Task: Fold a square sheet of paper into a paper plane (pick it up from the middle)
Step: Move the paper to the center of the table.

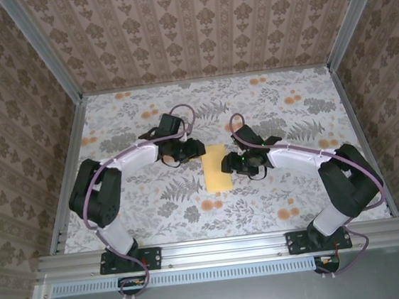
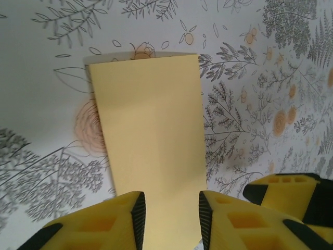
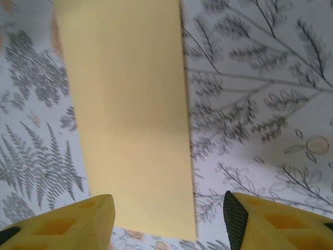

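Observation:
The square sheet of paper (image 1: 217,167) lies on the flowered table as a narrow pale-yellow rectangle, its long side running away from the arms. The paper plane is out of view. My left gripper (image 1: 198,149) hangs over the sheet's left side. In the left wrist view its jaws (image 2: 169,200) stand narrowly apart above the paper (image 2: 151,135), which passes under both fingers. My right gripper (image 1: 227,164) sits at the sheet's right edge. Its jaws (image 3: 167,197) are partly open, with the paper's (image 3: 130,114) corner between them.
The patterned tabletop (image 1: 155,204) is walled on three sides by patterned panels and metal rails (image 1: 72,163). A finger of my right gripper (image 2: 283,190) shows close by in the left wrist view. The two grippers are about one sheet width apart.

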`<action>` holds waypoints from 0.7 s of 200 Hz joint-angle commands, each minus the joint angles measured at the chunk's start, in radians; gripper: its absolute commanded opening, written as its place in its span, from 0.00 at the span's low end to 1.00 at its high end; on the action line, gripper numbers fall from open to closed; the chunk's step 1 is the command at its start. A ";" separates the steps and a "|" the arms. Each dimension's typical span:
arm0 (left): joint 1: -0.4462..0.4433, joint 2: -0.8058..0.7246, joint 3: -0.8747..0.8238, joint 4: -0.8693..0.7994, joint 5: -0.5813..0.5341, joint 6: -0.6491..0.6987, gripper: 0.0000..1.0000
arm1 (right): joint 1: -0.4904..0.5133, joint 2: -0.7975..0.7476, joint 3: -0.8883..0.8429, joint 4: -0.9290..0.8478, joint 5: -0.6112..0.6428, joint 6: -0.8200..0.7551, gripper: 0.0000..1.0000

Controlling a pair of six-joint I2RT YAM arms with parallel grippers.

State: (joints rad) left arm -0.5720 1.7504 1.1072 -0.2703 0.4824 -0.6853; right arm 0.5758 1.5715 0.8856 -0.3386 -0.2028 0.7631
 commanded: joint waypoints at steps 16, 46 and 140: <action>-0.024 0.079 0.065 0.021 0.032 -0.029 0.31 | -0.001 -0.038 -0.076 0.043 -0.065 0.044 0.58; -0.034 0.123 0.085 0.018 0.035 -0.037 0.27 | -0.002 -0.027 -0.098 0.074 -0.107 0.054 0.57; -0.049 0.214 0.112 -0.081 -0.047 -0.021 0.21 | -0.001 0.015 -0.105 0.087 -0.134 0.079 0.51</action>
State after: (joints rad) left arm -0.6159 1.9495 1.1900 -0.2920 0.4728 -0.7086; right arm 0.5758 1.5673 0.7944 -0.2565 -0.3080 0.8185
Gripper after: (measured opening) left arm 0.215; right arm 0.515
